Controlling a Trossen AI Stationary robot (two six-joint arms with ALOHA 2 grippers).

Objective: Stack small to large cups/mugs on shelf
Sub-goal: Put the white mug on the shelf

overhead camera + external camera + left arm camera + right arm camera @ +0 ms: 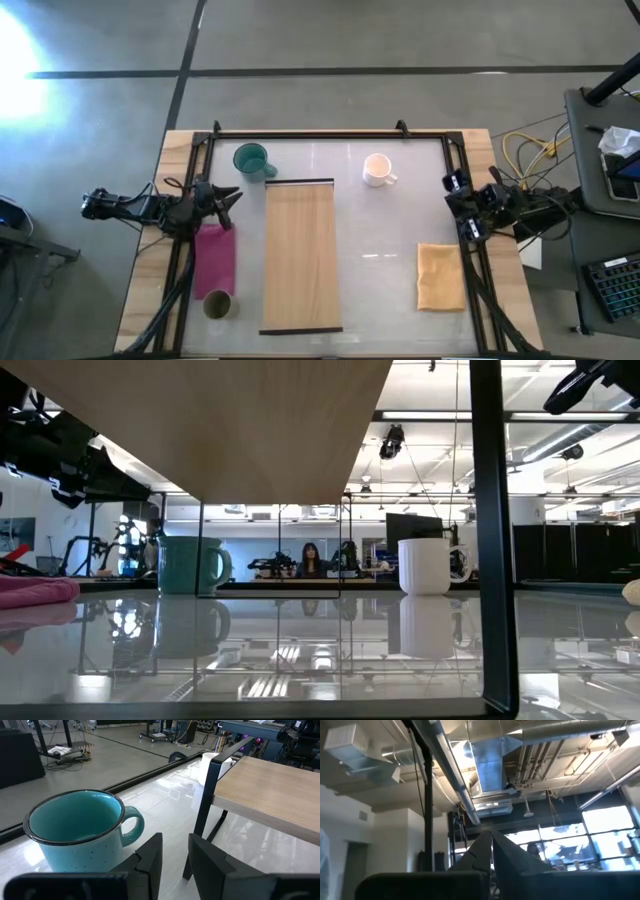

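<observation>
Left claw (228, 203): at the tabletop's left edge, above the pink cloth (214, 260), pointing toward the teal mug (252, 160). Fingers (150, 865) narrowly parted, nothing between them. Wrist view has the teal mug (80, 832) just ahead of the fingertips, not touching, upright, handle toward the shelf (272, 787).

Pink cloth: lies along the left side, beside the shelf's long edge. Low view shows its edge (35, 592) at far left.

Olive-brown cup (218, 304): upright at the cloth's near end, left of the shelf's near corner. Contact w/ cloth cannot be told.

Teal mug: far-left area of the tabletop (385, 225), just beyond the shelf's far-left corner, apart from it. Low view: mug (190, 565) standing on the glossy surface, handle to the right.

Shelf (300, 255): long light-wood board, dark strips at both short ends, centre-left of the tabletop, nothing on it. Low view shows its underside (220, 425) raised on dark legs.

White mug (377, 170): upright, far side, right of the shelf's far end, well apart from the teal mug. Low view: white mug (428, 566), handle right.

Tan cloth (441, 276): flat at near right.

Right claw (452, 183): at the tabletop's right edge, beyond the tan cloth, raised. Wrist view: fingers (507, 851) pressed together, pointing up at ceiling ducts, holding nothing.

A person shows far off in the room behind.
</observation>
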